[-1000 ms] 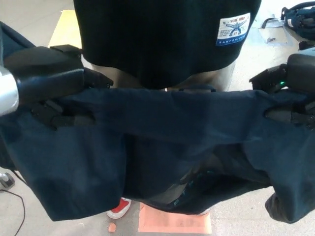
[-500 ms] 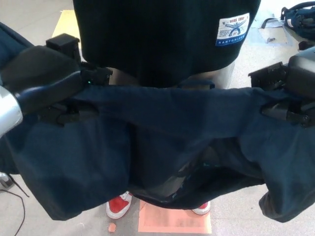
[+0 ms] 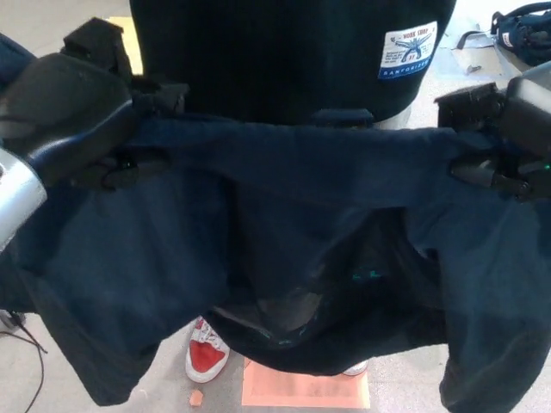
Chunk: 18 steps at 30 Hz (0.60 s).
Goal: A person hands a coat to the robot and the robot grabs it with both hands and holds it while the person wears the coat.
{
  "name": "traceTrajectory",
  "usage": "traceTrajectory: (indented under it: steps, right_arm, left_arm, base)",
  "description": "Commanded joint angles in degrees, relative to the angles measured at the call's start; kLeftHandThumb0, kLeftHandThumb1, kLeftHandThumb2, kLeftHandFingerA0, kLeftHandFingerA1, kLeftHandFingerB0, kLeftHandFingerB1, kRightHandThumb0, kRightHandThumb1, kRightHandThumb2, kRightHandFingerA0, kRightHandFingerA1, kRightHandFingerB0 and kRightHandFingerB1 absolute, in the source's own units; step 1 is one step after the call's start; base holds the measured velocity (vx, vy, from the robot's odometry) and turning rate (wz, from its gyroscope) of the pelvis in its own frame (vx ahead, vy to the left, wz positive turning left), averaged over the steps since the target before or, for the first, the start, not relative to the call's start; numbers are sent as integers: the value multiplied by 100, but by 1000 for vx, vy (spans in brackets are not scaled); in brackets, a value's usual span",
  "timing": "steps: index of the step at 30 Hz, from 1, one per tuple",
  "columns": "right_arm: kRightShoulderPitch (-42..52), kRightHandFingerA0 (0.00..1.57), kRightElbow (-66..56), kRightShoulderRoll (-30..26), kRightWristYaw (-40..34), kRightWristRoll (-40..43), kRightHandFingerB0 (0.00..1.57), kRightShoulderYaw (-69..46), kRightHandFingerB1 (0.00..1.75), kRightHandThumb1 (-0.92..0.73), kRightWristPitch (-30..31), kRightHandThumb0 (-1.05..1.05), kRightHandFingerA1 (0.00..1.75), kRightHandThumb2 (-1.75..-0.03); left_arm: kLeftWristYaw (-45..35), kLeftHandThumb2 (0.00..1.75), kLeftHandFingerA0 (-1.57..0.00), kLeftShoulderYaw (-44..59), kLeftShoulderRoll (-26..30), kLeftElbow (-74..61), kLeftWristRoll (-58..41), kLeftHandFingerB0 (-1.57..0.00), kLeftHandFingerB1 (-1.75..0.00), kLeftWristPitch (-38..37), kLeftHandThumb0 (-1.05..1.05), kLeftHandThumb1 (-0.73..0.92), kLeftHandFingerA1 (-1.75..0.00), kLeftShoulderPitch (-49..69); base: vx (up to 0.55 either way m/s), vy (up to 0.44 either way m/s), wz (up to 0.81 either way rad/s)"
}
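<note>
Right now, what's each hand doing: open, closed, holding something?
Left hand: closed on the coat.
Right hand: closed on the coat.

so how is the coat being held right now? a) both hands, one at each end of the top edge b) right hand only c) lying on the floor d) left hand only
a: the left hand and the right hand each clamp an end of the dark blue coat, which hangs spread between them in front of the person.
</note>
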Motion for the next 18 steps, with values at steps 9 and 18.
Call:
traceTrajectory:
  steps: [9,18]
  right_arm:
    - [-1531,93,1344,781,-3091,-1655,81,-1010,109,-83,632,-38,164,-71]
    - [-3107,99,2405,735,-3241,-1766,81,-912,145,-86,516,-40,158,-66]
  left_arm:
    - [3196,64,-92,204,-239,1466,1795,-62,-162,-234,-33,83,-175,-1557]
    - [3340,65,-93,259,-144,1925,1868,-69,-158,-224,-34,81,-174,-2658]
  base:
    - [0,0,0]
    - [0,0,0]
